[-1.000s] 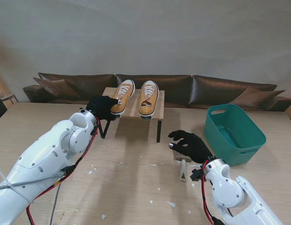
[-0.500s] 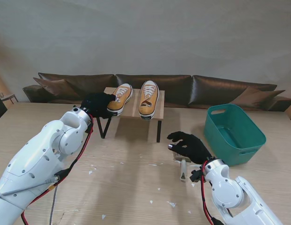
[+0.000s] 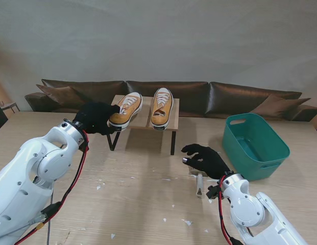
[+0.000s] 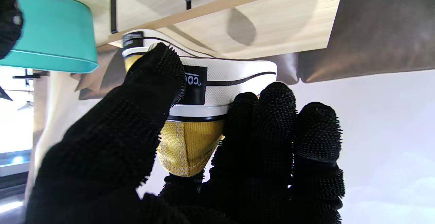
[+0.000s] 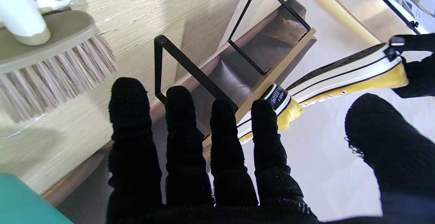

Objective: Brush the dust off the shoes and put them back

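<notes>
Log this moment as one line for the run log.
left hand: shut on left shoe heel | right hand: open over brush | right shoe: on rack

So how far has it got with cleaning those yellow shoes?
It is early on. No brushing looks done yet. The left hand grips the left shoe by its heel and holds it off the rack. The right hand hovers open over the brush, which lies on the table. The other shoe sits on the rack. Brushing both and returning them remains.
</notes>
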Controlling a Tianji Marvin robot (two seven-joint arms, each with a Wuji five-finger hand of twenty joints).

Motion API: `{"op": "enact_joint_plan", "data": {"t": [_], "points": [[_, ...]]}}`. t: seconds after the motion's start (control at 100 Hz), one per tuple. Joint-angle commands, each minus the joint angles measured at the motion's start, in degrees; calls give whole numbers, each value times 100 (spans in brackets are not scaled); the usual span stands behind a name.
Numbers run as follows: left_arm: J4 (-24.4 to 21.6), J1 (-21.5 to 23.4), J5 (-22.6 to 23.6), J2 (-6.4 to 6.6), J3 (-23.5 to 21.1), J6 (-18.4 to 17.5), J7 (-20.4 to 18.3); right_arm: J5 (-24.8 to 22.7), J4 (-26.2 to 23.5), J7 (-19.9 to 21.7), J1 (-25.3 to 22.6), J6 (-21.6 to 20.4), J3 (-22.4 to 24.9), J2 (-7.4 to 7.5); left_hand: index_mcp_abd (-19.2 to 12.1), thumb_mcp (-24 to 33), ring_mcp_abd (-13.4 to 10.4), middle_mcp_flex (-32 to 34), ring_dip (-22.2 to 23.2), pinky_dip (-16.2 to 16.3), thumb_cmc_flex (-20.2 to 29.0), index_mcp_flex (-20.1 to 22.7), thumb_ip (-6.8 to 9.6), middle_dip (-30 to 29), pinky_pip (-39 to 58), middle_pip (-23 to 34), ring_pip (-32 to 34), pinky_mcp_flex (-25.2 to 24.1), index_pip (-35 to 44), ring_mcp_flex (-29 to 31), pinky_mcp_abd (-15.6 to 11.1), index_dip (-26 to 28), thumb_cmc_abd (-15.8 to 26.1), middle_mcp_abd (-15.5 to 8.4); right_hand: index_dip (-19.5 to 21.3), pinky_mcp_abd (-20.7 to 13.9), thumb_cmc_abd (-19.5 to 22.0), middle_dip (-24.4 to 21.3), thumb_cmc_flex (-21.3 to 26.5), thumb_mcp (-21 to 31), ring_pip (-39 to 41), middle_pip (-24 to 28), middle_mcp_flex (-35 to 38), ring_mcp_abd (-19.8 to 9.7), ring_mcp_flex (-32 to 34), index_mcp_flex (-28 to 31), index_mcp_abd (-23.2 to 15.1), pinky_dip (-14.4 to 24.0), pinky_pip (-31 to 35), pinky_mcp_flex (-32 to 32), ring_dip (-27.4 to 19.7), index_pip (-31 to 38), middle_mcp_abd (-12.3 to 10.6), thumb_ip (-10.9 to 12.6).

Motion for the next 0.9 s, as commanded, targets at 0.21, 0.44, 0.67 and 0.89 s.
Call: {"op": "enact_joint_plan", "data": {"t": [0.21,0.44,0.67,0.89], "points": [[-1417,894,-334,105,-679,-171,-885,-1,-27,90,-42,-7,-23,-8,579,518,-326,299,141,-72,707,521,228,39,185,180,-59,-12,1507,188,83,679,427,-754,-4,-56,54,-64,-150,81,-1,-68,151,-3,211,46,30,-99,35,-1874,63,44,72,138],[-2385,1791,-393,135,-1219,-151,-1342,48,-45,118,-67,-12,-15,-7,545,478,-358,284,179,-59,687,501,229,64,182,176,-63,-47,1496,188,90,723,444,-772,-4,-58,59,-63,-157,77,-4,-68,150,-5,207,44,22,-107,30,-1886,61,47,68,137],[-2867,2639,-452,108,-1482,23,-1389,95,-31,72,-65,-20,-31,-23,519,399,-372,284,206,-34,703,486,233,58,185,156,-73,-70,1466,197,108,755,485,-761,-8,-51,53,-65,-147,83,1,-71,164,2,220,46,25,-109,36,-1878,64,41,76,136],[-2674,3175,-293,41,-1329,184,-863,113,27,94,-28,-6,-61,-22,506,395,-343,275,217,-17,722,501,241,49,172,136,-92,-128,1441,177,115,758,466,-737,-7,-42,52,-64,-147,84,0,-69,163,2,214,57,32,-110,37,-1880,65,48,68,134]]}}
